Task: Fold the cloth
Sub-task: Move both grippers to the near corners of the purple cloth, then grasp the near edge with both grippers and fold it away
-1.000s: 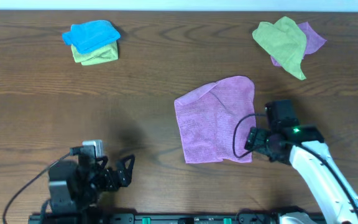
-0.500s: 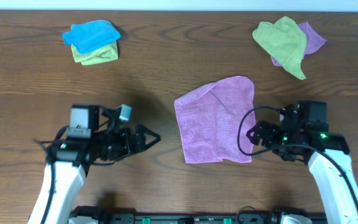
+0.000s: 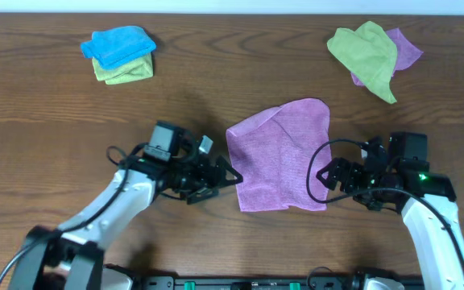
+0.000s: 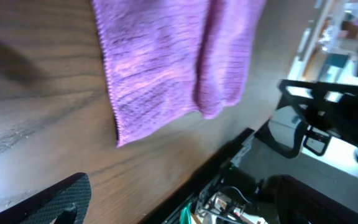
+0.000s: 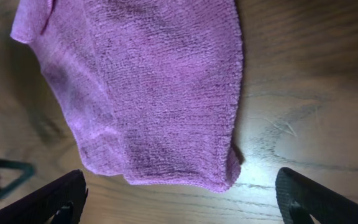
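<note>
- Right now the left gripper [image 3: 228,180] is spread wide and empty, its tips just beside the cloth's [image 3: 280,157] left edge.
- Right gripper [image 3: 325,176], also spread and empty, sits at the cloth's right edge.
- Cloth lies on the table [image 3: 216,89] between them.

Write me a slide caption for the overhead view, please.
Left gripper and right gripper, both open, flank the purple cloth on the wooden table.

The work surface was a dark brown wooden table [image 3: 55,129] with pronounced grain. A pale strip [image 3: 232,6] ran along its far edge in the overhead view. Light glared off the wood [image 5: 272,155] in the right wrist view. Beyond the table edge, the left wrist view showed a bright, blurred room [image 4: 353,25] with the dark right gripper and its arm.
</note>
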Action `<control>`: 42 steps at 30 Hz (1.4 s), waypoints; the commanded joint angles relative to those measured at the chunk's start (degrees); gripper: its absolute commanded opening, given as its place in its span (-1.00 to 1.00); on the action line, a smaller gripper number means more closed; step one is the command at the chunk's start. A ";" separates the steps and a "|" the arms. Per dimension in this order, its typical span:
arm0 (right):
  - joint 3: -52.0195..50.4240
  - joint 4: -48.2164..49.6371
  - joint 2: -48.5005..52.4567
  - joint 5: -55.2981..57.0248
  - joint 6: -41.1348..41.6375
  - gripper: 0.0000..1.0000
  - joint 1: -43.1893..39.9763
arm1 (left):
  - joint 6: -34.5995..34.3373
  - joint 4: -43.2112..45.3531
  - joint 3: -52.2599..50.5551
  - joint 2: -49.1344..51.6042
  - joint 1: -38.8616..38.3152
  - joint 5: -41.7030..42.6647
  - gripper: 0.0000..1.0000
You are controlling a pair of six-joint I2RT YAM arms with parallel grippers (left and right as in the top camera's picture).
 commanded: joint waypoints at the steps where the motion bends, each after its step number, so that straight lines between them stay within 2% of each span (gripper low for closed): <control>1: 0.52 -0.09 -0.61 -1.68 -1.09 0.93 -0.63 | -4.35 1.66 -0.22 3.21 -1.88 -2.03 0.91; 9: 0.52 -0.09 -0.61 -3.96 -0.87 0.95 -0.63 | -13.14 9.53 -0.22 10.75 -5.68 -3.32 0.91; 18: 0.52 -0.11 -0.61 -4.66 -0.17 0.97 -0.63 | -19.78 15.72 -0.22 15.19 -10.27 -4.98 0.91; 26: 0.52 -0.48 -0.61 -6.58 0.20 0.99 -0.63 | -19.82 16.96 -0.22 17.09 -12.00 -8.09 1.00; 27: 0.52 -0.52 -0.61 -6.58 0.20 0.98 -0.63 | -19.80 17.59 -0.22 17.49 -12.11 -8.09 0.86; 29: 0.52 -0.72 -0.61 -6.58 0.20 0.98 -0.63 | -19.80 18.71 -0.22 18.62 -12.33 -8.13 0.79; 32: 0.52 -1.11 -0.61 -6.60 0.20 0.99 -0.61 | -19.58 19.52 -0.22 20.72 -12.79 -8.11 0.54; 33: 0.52 -1.20 -0.61 -6.58 0.17 0.99 -0.61 | -19.41 19.56 -0.22 21.51 -12.79 -8.04 0.34; 34: 0.52 -1.55 -0.61 -6.56 0.15 0.98 -0.61 | -19.37 19.56 -0.20 21.97 -12.79 -8.07 -0.24; 35: 0.52 -1.73 -0.61 -6.54 -0.11 0.99 -0.61 | -18.73 19.65 -0.20 21.97 -12.79 -8.02 -0.63; 36: 0.52 -1.81 -0.61 -6.51 -0.33 0.98 -0.61 | -18.10 20.04 -0.20 21.97 -12.76 -7.80 -0.89; 42: -0.92 -1.57 -0.59 -5.01 -1.36 0.98 -0.57 | -13.64 19.98 0.00 21.44 -10.10 -3.65 -0.89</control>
